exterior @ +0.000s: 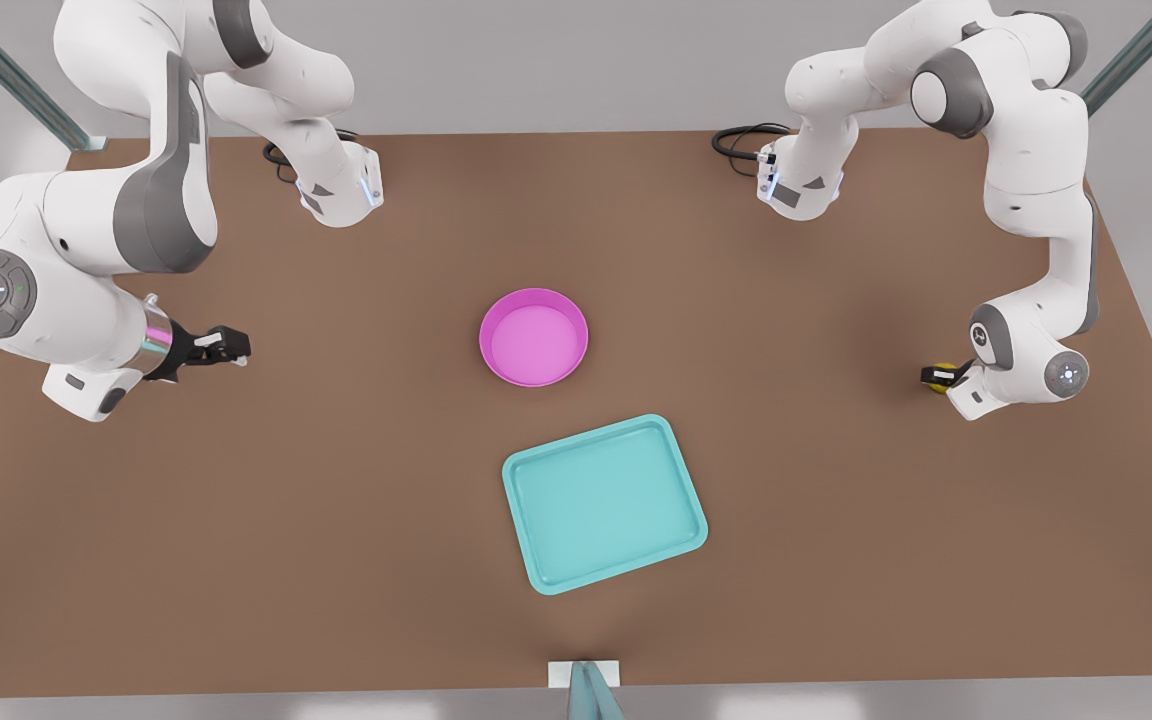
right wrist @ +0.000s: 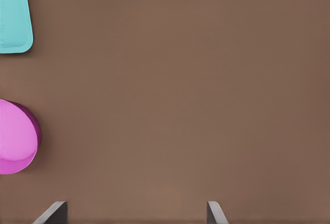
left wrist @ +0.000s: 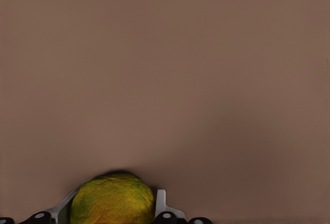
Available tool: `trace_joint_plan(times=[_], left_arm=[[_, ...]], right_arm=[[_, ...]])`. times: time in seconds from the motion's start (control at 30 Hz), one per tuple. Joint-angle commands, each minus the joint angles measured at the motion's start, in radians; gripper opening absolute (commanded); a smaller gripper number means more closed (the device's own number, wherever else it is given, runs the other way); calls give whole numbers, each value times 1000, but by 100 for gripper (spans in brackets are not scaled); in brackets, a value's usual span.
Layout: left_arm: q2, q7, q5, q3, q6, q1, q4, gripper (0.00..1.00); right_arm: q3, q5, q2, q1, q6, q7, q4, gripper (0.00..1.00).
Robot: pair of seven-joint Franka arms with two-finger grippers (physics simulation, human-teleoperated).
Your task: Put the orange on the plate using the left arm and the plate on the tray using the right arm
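Left end effector [exterior: 939, 376] clenched round orange [left wrist: 112, 200] near tabletop's side edge, ready for carrying to plate [exterior: 533, 337] mid-tabletop. Right end effector [exterior: 226, 346] released, waiting by opposite edge; tray [exterior: 604, 503] just beside plate.

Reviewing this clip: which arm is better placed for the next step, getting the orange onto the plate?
The left arm. Its left gripper, at the front view's right, already has fingers on either side of the orange. The right gripper hangs open over bare table, holding nothing. The plate sits empty beside the tray.
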Motion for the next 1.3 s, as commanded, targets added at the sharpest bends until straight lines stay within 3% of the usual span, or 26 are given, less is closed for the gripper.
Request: trace_joint_plan(times=[0.0, 0.33, 0.47, 0.5, 0.6, 0.63, 0.83, 0.9, 1.0, 1.17, 1.2, 1.23, 1.27], left_arm=[[1, 33, -3, 0, 0, 0, 1, 71], [-45, -12, -3, -1, -27, -17, 1, 66], [-146, -266, -4, -15, -168, -224, 1, 66], [-151, -342, -6, -30, -170, -287, 1, 66], [-168, -572, -129, -231, -187, -330, 36, 66], [-162, -707, -129, -253, -207, -427, 67, 66], [-48, -1160, -145, -258, -326, -824, 268, 66], [73, -1304, -176, -256, -328, -903, 434, 66], [217, -1484, -213, -258, -365, -980, 675, 66], [276, -1540, -213, -285, -363, -1028, 715, 66], [283, -1539, -213, -285, -362, -1028, 715, 70], [286, -1533, -211, -285, -363, -1028, 712, 100], [289, -1534, -211, -285, -363, -1034, 710, 100]], right_arm=[[0, 1, -1, 0, 1, -2, 1, 100], [0, 1, -1, 0, -1, -4, -1, 100], [0, 1, -1, 0, -1, -5, -1, 100], [0, 1, -1, 0, -1, -5, -1, 100], [0, 2, -1, 0, -1, -7, -1, 100], [0, 2, -1, -2, -1, -7, -1, 100], [-2, 1, -1, -1, -1, -5, -1, 100], [0, 1, -1, 0, -1, -5, -1, 100], [0, 1, -1, 0, -3, -5, -1, 100], [0, 1, -1, 0, -1, -7, -1, 100], [0, 1, -1, -1, -3, -7, -1, 100], [0, 1, -1, -2, -3, -7, -1, 100], [-2, 1, -1, -2, -3, -7, -1, 100]])
